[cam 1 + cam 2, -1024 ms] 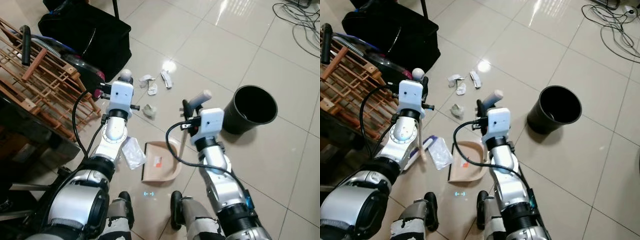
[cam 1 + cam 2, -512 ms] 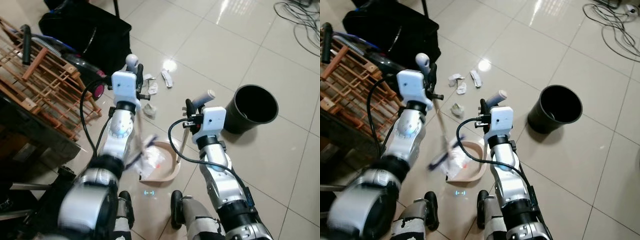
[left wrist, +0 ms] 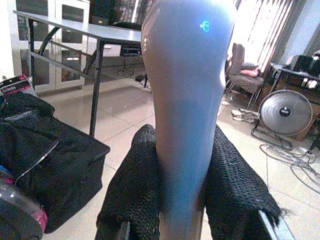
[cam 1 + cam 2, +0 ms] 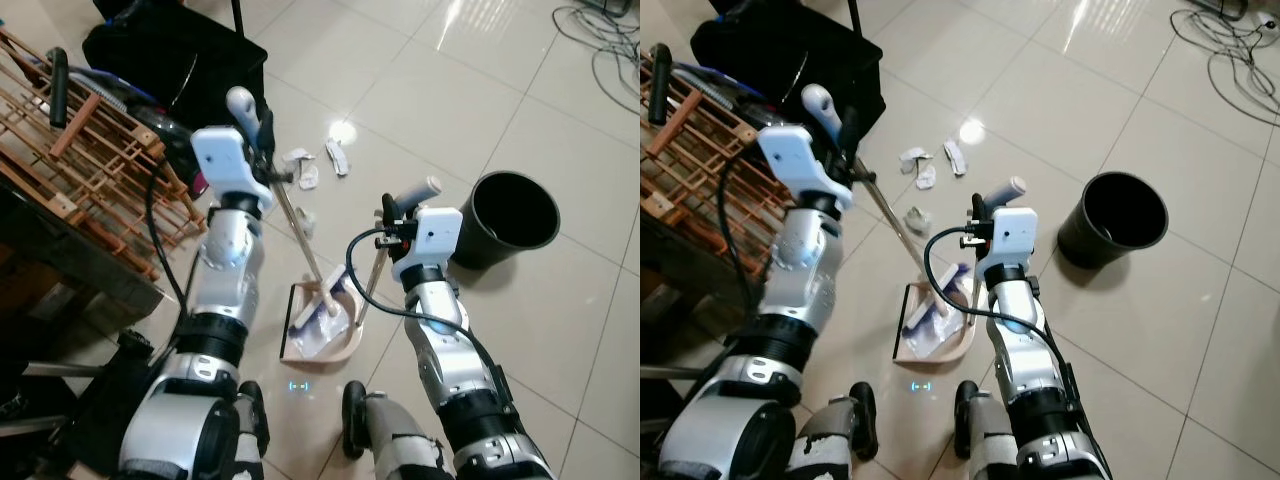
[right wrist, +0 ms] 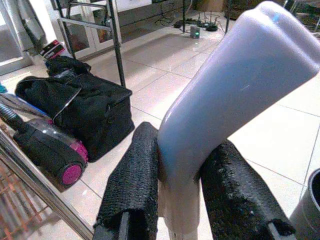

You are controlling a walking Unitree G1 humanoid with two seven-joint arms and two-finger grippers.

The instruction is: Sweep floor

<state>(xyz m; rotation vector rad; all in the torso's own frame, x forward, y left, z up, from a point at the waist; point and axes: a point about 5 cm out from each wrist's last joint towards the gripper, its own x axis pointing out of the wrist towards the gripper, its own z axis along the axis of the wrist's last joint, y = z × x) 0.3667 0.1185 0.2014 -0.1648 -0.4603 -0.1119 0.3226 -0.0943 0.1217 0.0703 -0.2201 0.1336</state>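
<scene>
My left gripper (image 4: 260, 128) is shut on the grey top of the broom handle (image 3: 187, 100). The stick slants down to the brush head (image 4: 322, 312), which rests in the beige dustpan (image 4: 346, 346) on the floor between my arms. A clear plastic wrapper (image 4: 308, 338) lies in the pan under the brush. Held upright by its grey handle (image 5: 235, 85), the pan has my right gripper (image 4: 393, 213) shut on that grip. Crumpled white paper scraps (image 4: 304, 168) lie on the tiles beyond the pan, and one more scrap (image 4: 304, 222) sits beside the broom stick.
A black round bin (image 4: 515, 215) stands on the tiles to the right of my right arm. At the left are a wooden rack (image 4: 70, 150), a black bag (image 4: 170, 50) and a vacuum cleaner (image 4: 160, 125). Cables (image 4: 600, 40) trail across the far right.
My left arm swung the broom to the right, and the plastic wrapper slid from the floor beside the dustpan into it. The right gripper kept the pan in place.
</scene>
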